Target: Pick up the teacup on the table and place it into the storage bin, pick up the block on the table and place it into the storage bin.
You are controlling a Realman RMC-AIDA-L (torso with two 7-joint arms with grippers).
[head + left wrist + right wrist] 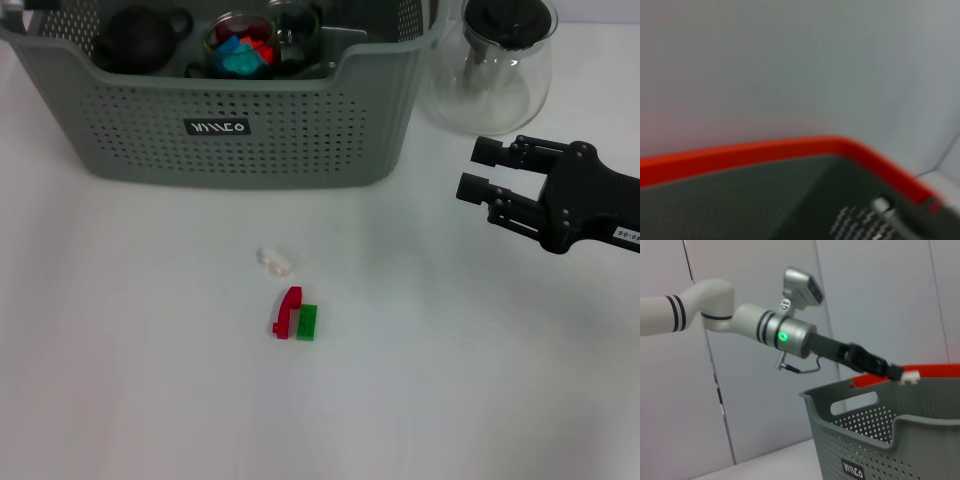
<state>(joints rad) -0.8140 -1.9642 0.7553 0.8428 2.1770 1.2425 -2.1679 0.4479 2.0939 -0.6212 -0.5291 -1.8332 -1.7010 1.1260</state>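
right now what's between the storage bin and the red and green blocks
In the head view, a small white block lies between the storage bin and the red and green blocks.

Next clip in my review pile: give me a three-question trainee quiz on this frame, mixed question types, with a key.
1. True or false: the red block and the green block already lie inside the storage bin.
2. Which gripper appears in the head view over the table? A) left B) right
3. Fill in: the left gripper, seen from the right wrist, holds a small ____ piece above the bin.

Key: 1 false, they lie on the table before the bin; 2 B, the right gripper, fingers apart; 3 white.
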